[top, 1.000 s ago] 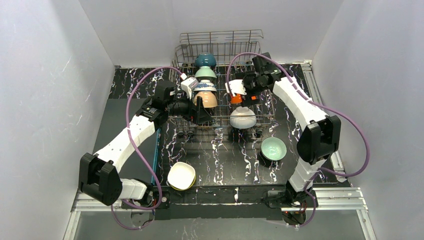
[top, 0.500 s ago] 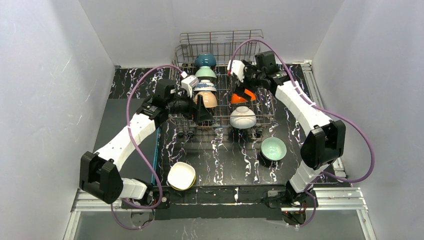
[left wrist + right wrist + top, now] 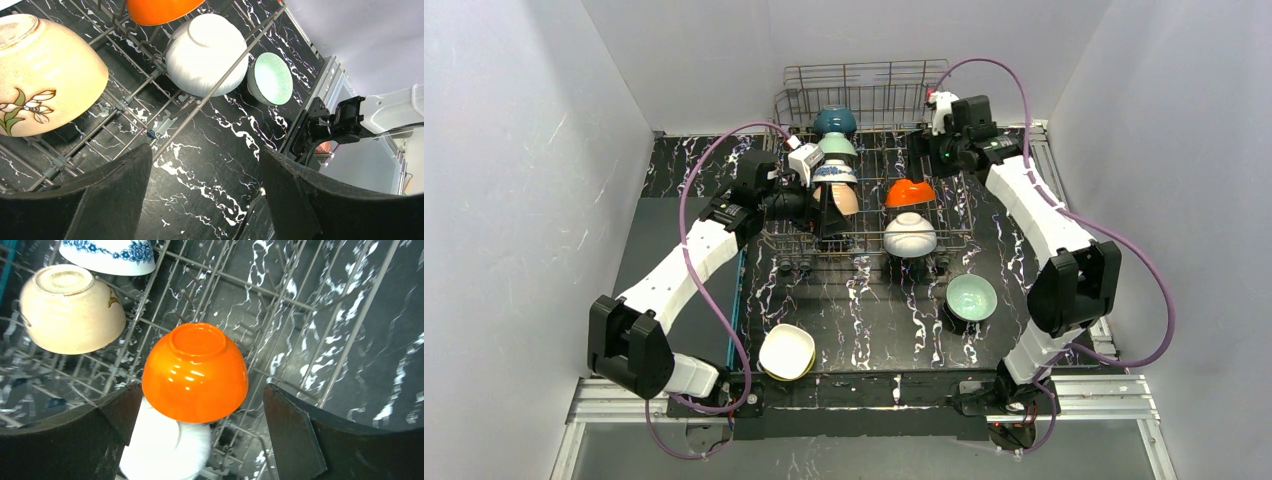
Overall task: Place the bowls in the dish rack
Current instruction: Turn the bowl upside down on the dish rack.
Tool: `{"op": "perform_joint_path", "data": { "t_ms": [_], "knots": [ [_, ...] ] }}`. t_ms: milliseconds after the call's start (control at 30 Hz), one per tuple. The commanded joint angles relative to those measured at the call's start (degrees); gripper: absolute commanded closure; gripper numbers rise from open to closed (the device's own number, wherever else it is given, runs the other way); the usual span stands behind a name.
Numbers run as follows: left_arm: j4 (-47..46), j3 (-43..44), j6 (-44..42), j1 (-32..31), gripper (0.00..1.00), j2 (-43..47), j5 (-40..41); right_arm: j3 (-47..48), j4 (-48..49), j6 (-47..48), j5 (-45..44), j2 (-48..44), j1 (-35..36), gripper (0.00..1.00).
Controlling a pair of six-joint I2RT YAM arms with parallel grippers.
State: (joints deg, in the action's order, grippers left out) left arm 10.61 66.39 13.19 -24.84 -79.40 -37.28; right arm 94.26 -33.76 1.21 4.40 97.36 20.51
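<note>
The dish rack (image 3: 954, 222) stands at the back centre. Its left row holds teal-blue (image 3: 834, 120), mint (image 3: 835, 146), blue-patterned (image 3: 834, 173) and tan (image 3: 842, 199) bowls. The right row holds an orange bowl (image 3: 910, 191) behind a white bowl (image 3: 910, 235), both upside down. My right gripper (image 3: 924, 150) hangs open above and behind the orange bowl (image 3: 195, 372), apart from it. My left gripper (image 3: 822, 218) is open and empty at the rack's front left, beside the tan bowl (image 3: 45, 75). A green-glazed bowl (image 3: 971, 297) and a white-and-yellow bowl (image 3: 786, 351) sit on the table.
The rack's raised wire back (image 3: 864, 80) stands close to the rear wall. White walls close in left and right. A metal frame rail (image 3: 1064, 385) runs along the near edge by the arm bases. Purple cables (image 3: 686, 210) loop off both arms.
My right gripper has drawn slightly up and back, away from the orange bowl, which now rests in the rack. The left arm has shifted only slightly.
</note>
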Motion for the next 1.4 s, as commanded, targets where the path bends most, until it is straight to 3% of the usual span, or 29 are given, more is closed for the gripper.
{"op": "perform_joint_path", "data": {
  "t_ms": [0,133,400,567,800,1100,1367],
  "knots": [
    [0.2,0.8,0.9,0.4,0.25,0.6,-0.3,-1.0,-1.8,-12.8,12.1,1.5,-5.6,0.01],
    [0.4,0.4,0.9,0.4,0.25,1.1,-0.1,-3.2,-0.7,-15.6,23.3,3.4,-7.9,0.08],
    [0.0,-0.8,1.1,0.4,0.25,1.8,0.1,-4.8,-2.9,-15.0,27.3,6.6,-8.0,0.16],
    [0.1,-1.5,1.3,0.4,0.25,2.5,0.4,-5.9,-2.6,-15.8,30.1,7.8,-7.9,0.27],
    [0.0,-2.1,1.2,0.4,0.25,3.0,0.8,-6.5,-1.3,-16.5,28.5,7.7,-7.8,0.25],
    [-0.2,-1.8,1.0,0.4,0.25,2.7,0.9,-4.2,-0.7,-13.0,23.4,7.9,-5.4,0.07],
    [-0.2,-0.8,1.4,0.4,0.25,2.2,0.5,2.8,-5.9,-9.5,13.5,13.8,-2.2,0.12]
  ]
}}
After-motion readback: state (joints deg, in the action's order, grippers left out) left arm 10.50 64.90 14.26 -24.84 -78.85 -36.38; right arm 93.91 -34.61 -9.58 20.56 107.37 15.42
